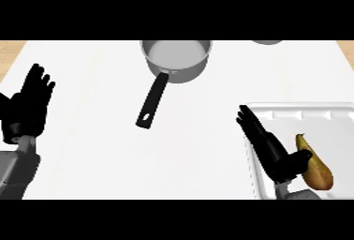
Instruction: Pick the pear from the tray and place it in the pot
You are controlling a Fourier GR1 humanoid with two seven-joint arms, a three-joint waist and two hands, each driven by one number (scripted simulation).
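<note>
Right hand (271, 149), fingers straight, hovers beside the pear (314, 166) on the tray (297, 108) (lower right); it should curl round the fruit's middle before lifting toward the pot (175, 56).

The left hand (29, 105) is matt black throughout, with slender segmented fingers, and joins a smooth dark-grey forearm (17, 173) of boxy section through a narrower grey wrist piece. The right hand (271, 149) is of the same black finish and build, with only a short stub of grey forearm (303, 194) showing behind it. No cables, screws or markings can be made out on either limb.
</note>
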